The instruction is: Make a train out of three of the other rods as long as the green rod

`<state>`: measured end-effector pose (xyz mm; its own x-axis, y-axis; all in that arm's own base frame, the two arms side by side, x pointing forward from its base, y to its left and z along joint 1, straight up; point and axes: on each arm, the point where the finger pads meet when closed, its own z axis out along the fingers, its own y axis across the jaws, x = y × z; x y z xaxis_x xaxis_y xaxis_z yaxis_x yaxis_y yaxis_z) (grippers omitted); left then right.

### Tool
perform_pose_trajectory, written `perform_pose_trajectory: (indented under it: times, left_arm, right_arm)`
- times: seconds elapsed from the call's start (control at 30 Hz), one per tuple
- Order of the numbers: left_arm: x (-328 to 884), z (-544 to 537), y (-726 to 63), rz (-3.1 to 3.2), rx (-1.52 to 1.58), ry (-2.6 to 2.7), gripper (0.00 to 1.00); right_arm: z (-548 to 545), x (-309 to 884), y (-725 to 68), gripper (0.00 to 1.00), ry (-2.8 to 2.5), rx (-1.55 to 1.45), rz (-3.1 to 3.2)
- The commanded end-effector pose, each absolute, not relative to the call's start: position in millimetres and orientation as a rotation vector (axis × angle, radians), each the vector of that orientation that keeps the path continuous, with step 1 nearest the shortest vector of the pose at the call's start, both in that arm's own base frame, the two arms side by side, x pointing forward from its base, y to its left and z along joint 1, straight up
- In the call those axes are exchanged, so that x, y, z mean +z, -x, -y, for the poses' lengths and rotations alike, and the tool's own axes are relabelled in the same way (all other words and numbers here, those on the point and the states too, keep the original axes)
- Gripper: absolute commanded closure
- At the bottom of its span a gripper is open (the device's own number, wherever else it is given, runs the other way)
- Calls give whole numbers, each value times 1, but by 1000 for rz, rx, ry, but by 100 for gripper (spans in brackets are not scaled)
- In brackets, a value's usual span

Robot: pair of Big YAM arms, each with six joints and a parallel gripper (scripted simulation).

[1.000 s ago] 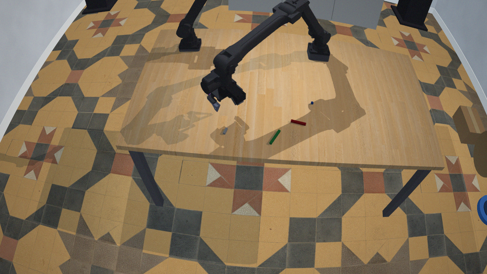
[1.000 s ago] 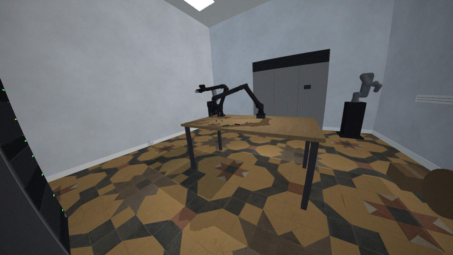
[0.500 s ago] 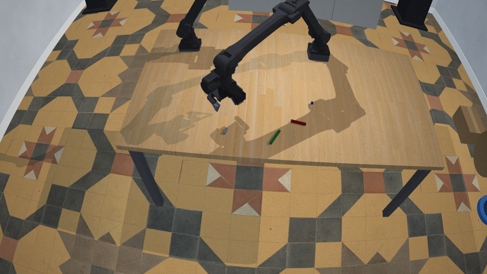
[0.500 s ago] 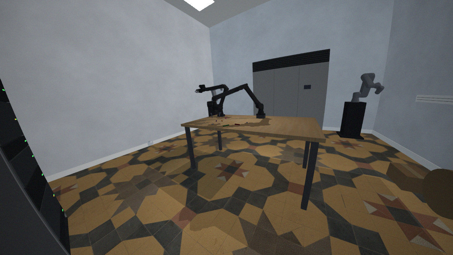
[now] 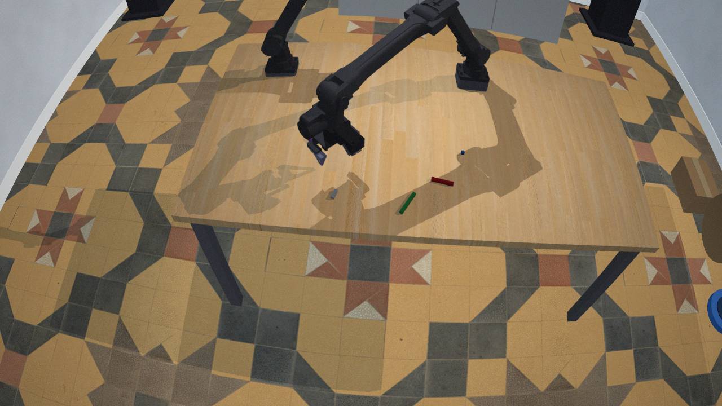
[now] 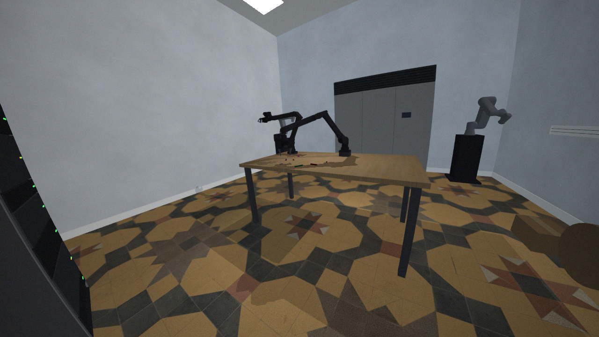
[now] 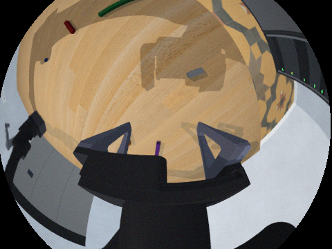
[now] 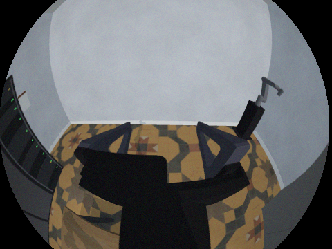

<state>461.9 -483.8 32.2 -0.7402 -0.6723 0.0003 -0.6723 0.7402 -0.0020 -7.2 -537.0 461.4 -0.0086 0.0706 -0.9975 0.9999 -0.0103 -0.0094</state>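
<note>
The green rod (image 5: 407, 203) lies flat near the table's front edge, with the red rod (image 5: 442, 181) just behind it and the tiny blue rod (image 5: 462, 151) further back. The grey rod (image 5: 333, 193) lies to their left. My left gripper (image 5: 335, 150) hangs open and empty above the table behind the grey rod. In the left wrist view a purple rod (image 7: 158, 148) shows on the table between the open fingers, below them; the grey rod (image 7: 196, 74), green rod (image 7: 118, 5) and red rod (image 7: 69, 27) lie ahead. My right gripper (image 6: 260, 120) (image 8: 164, 125) is raised high, open and empty, facing the wall.
A cardboard box (image 5: 696, 176) sits on the floor right of the table. Both arm bases (image 5: 471, 75) (image 5: 280, 62) stand at the table's back edge. A grey robot on a black pedestal (image 6: 469, 155) stands by the far wall.
</note>
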Motion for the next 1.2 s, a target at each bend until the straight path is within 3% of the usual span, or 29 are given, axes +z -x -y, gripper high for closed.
perform_pose_trajectory:
  times: [0.0,0.73,1.17]
  left_arm:
    - [54,464,-485,-2840,-69,1299,0]
    - [34,326,-555,-2257,-23,2179,0]
    - [36,333,-553,-2265,-24,2172,0]
  right_arm:
    - [545,501,13,0,-1226,-1226,-1198]
    - [545,501,13,0,-1226,-1226,-1198]
    - [545,501,13,0,-1226,-1226,-1198]
